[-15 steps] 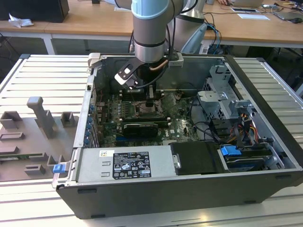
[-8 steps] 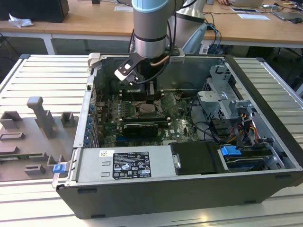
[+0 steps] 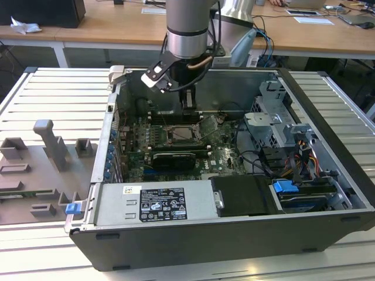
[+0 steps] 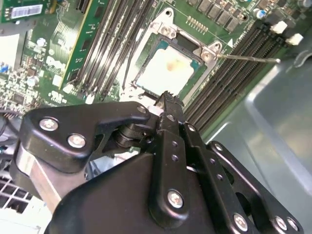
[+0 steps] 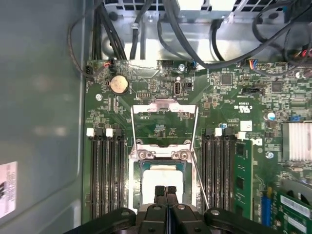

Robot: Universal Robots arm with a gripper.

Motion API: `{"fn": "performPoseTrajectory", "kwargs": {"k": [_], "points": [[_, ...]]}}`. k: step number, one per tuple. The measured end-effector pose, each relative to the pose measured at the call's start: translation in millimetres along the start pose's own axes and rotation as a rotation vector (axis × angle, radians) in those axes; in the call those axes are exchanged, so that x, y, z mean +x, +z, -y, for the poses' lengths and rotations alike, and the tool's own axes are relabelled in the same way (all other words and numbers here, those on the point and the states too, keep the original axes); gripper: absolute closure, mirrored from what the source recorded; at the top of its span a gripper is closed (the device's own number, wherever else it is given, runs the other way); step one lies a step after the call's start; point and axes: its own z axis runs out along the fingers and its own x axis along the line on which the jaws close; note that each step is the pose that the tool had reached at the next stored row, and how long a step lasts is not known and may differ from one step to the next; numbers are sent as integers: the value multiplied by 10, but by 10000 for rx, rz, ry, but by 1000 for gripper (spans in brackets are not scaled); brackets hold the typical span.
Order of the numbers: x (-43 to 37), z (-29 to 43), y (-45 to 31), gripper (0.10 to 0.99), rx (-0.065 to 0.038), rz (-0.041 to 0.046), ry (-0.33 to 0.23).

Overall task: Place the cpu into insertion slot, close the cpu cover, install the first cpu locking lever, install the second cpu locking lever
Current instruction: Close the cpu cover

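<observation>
Your cpu point(image 5: 163, 181) sits in the insertion slot point(image 5: 138, 155); cpu cover point(image 5: 164, 111) open, levers point(image 4: 249, 59) unlatched. Exterior view: gripper point(image 3: 187, 105) at slot's twelve o'clock, jaws pressed together.

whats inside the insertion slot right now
The cpu lies in the insertion slot, pale face up. The gripper covers one edge of it, so full seating can't be judged.

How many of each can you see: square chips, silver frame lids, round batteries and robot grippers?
cpu: 1
cpu cover: 1
round coin battery: 1
gripper: 1
Total: 4
</observation>
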Motion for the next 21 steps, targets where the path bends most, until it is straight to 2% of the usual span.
{"fn": "performPoseTrajectory", "kwargs": {"k": [2, 5, 8, 11, 14, 16, 21], "points": [[1, -3, -52, 980, 1, -1, 0], [-1, -17, -52, 980, 1, 0, 0], [-2, -72, -48, 980, 1, 2, 0], [-2, -95, -48, 980, 1, 2, -1], [-1, -98, -98, 980, 0, 2, 0], [-1, -115, -102, 980, 0, 1, -1], [-2, -221, -95, 980, 1, 5, 0]]}}
